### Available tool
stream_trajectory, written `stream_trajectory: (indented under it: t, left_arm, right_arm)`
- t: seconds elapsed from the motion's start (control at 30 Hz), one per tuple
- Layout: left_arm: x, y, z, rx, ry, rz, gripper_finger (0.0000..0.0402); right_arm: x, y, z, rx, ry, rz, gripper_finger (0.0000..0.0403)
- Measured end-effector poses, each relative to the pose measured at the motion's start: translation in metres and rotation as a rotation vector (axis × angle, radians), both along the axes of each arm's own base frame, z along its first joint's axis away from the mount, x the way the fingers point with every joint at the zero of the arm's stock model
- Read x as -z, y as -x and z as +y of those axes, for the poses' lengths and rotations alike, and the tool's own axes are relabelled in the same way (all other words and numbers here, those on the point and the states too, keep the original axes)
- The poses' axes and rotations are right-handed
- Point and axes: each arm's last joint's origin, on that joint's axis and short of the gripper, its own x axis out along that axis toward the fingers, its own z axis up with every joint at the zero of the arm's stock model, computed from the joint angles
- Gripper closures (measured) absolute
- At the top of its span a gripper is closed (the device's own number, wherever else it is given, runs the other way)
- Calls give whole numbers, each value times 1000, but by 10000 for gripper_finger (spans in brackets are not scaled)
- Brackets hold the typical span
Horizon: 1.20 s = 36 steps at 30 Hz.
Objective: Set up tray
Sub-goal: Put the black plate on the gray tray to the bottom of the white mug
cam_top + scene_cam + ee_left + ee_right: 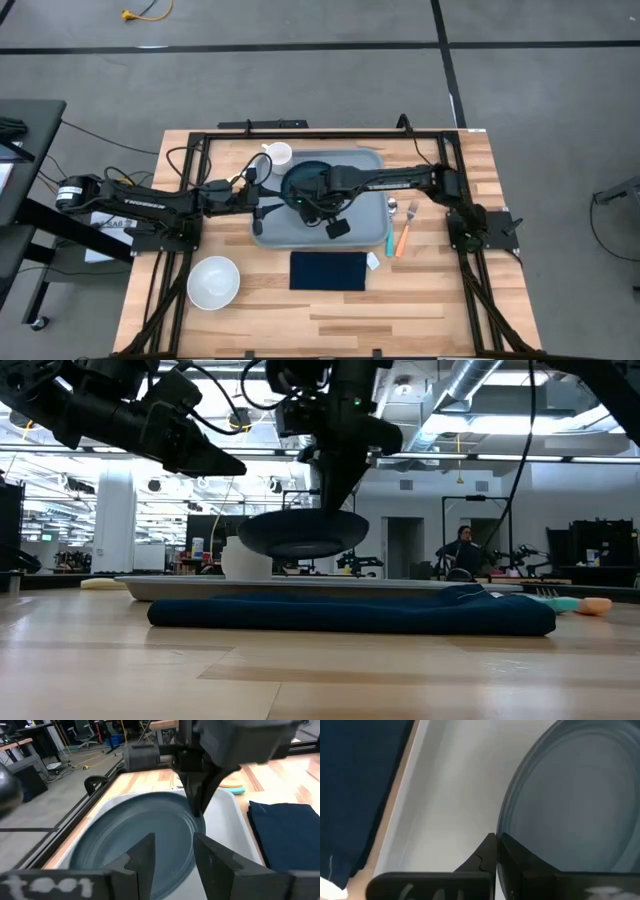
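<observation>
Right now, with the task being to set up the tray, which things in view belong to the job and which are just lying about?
In the job: the tray; the white cup on it; the dark plate, held above the tray by the right tool; the open left tool beside it.

Lying about: white bowl, navy cloth, fork, spoon.

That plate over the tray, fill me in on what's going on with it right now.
The right gripper is shut on the rim of the dark blue plate and holds it above the tray, not touching it. The left gripper hangs open at the plate's other side, touching nothing. On the table beside the tray lie a navy cloth, a white bowl, a fork and a spoon, none of them on the tray.
</observation>
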Motion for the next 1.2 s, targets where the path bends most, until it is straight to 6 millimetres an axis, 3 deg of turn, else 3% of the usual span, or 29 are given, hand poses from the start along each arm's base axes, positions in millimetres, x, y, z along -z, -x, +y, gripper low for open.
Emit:
stream_trajectory:
  t: [0.27,0.87,1.2]
  left_arm:
    - [0,0,0,0,-1,-2,278]
    - [-1,0,0,0,-2,-9,278]
    - [-1,0,0,0,-2,-9,278]
  right_arm:
    - [13,-10,1,-57,-34,-1,403]
    - [19,-15,2,-122,-82,-21,402]
    - [19,-16,2,-138,-77,-37,354]
